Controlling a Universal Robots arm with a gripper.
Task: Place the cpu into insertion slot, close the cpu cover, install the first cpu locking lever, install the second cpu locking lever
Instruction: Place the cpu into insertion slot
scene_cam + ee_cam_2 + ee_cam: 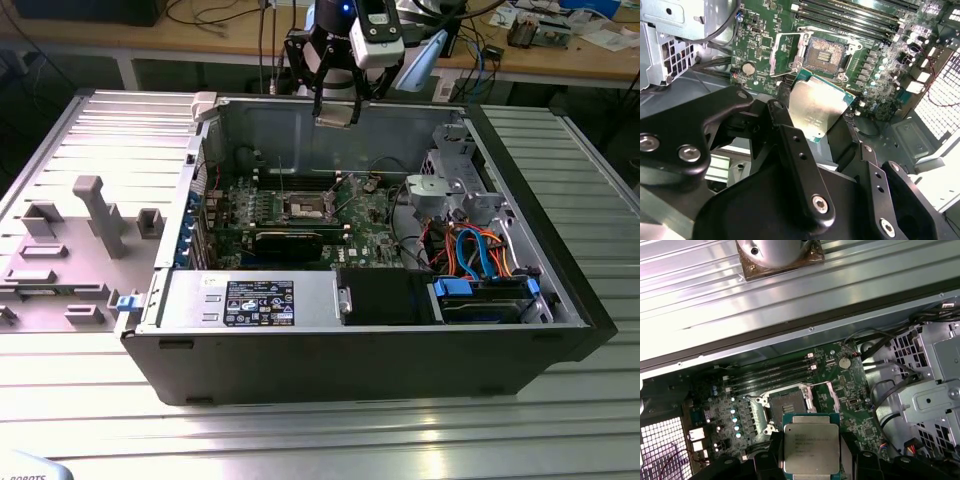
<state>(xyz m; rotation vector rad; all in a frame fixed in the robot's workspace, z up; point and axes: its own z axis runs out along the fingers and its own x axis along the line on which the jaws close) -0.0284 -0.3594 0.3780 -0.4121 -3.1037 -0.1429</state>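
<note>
My gripper (336,110) hangs above the back wall of the open computer case, shut on the cpu (336,116). In both wrist views the cpu (815,105) (811,447) is a flat silver-grey square, pinched by its edges between my black fingers (790,145) (771,452). The insertion slot (305,207) (826,52) (787,405) lies bare on the green motherboard (365,225), below and ahead of the chip. Beside the slot, the cpu cover (786,52) (823,396) stands swung open.
Long black memory slots (772,375) run beside the socket. A black expansion card (290,243) lies in front of it. A metal drive cage (455,180) with orange and blue cables fills the case toward the exterior view's right. A grey fixture plate (80,230) lies outside.
</note>
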